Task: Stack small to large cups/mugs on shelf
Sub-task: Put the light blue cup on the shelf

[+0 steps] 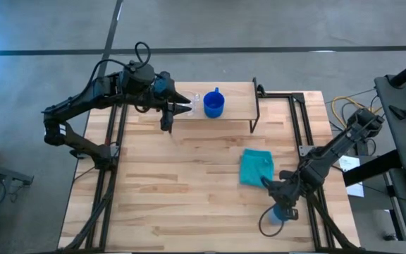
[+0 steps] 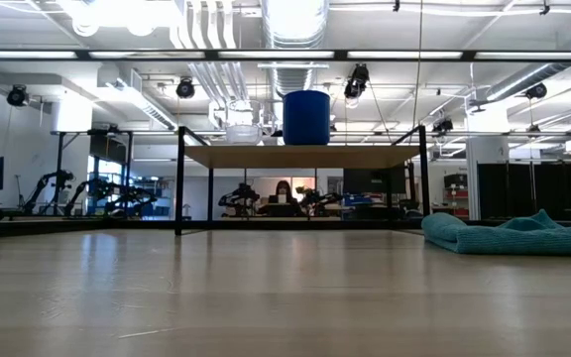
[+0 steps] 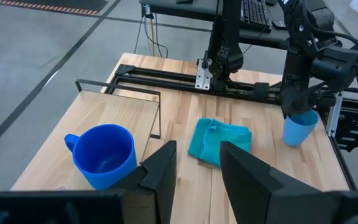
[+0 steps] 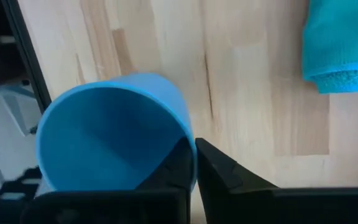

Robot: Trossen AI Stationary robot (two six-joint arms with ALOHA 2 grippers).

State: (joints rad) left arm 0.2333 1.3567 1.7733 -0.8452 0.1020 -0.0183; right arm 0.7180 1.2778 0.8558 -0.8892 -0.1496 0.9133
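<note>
The shelf [image 1: 235, 109] stands at the table's far edge. On it stand the deep blue mug [image 1: 213, 105] [image 2: 306, 117] [image 3: 104, 155] and, to its left, the clear cup [image 1: 194, 100] [image 2: 243, 127]. My left gripper [image 1: 183, 109] [image 3: 194, 168] hovers open over the shelf's left end, just beside the clear cup, touching nothing. My right gripper [image 1: 282, 203] [image 4: 191, 165] is at the table's near right corner, shut on the light blue cup [image 1: 276, 214] [image 3: 299, 128] [image 4: 114, 130]. My right gripper pinches the light blue cup's rim [image 4: 190, 144], one finger inside the cup and one outside on its wall. The fingers come from above, slanting down. The cup hangs tilted under them; whether its base touches the table I cannot tell.
The teal folded cloth [image 1: 256, 167] [image 2: 513, 233] [image 3: 219, 140] lies on the table's right half, between the shelf and my right gripper. Bare wood [image 1: 168, 190] spreads over the middle and left. Black frame rails [image 1: 298, 123] run along the table's sides.
</note>
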